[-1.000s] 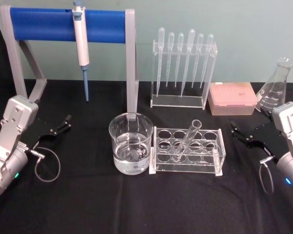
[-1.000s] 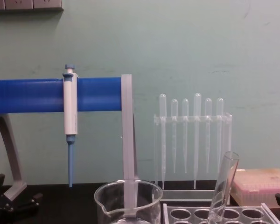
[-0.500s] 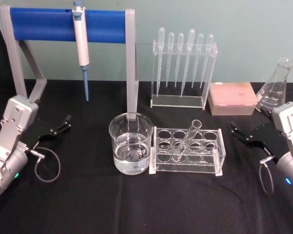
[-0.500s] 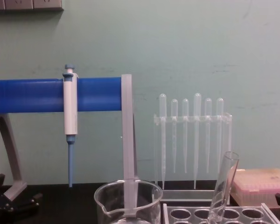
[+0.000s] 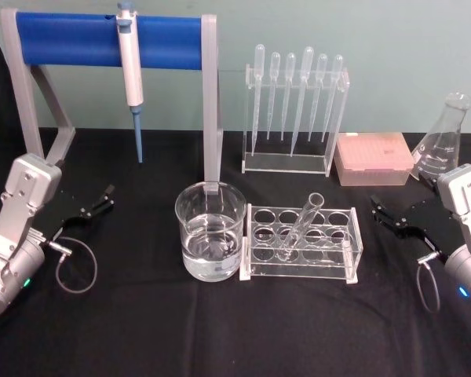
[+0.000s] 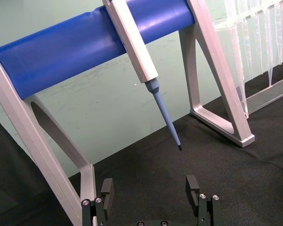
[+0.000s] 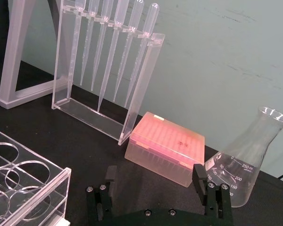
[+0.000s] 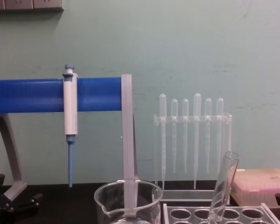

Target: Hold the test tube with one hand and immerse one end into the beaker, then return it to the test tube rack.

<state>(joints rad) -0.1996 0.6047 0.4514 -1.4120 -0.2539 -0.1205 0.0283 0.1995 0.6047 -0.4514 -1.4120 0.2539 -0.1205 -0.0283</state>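
The test tube (image 5: 303, 223) is clear glass and leans tilted in a hole of the clear rack (image 5: 298, 267), open end up; the chest view shows the tube's (image 8: 224, 185) upper part. Just left of the rack stands the beaker (image 5: 195, 218), part full of clear liquid, its rim (image 8: 128, 192) low in the chest view. My left gripper (image 5: 96, 201) rests open over the cloth at the far left, well away from the beaker. In the left wrist view that gripper (image 6: 149, 188) holds nothing. My right gripper (image 5: 383, 214) sits open to the right of the rack, empty in the right wrist view (image 7: 155, 174).
A blue-barred stand (image 5: 110, 39) with a hanging white and blue pipettor (image 5: 130, 75) is at the back left. A clear rack of pipettes (image 5: 294, 110), a pink tip box (image 5: 374, 159) and a conical flask (image 5: 442, 145) line the back right. Black cloth covers the table.
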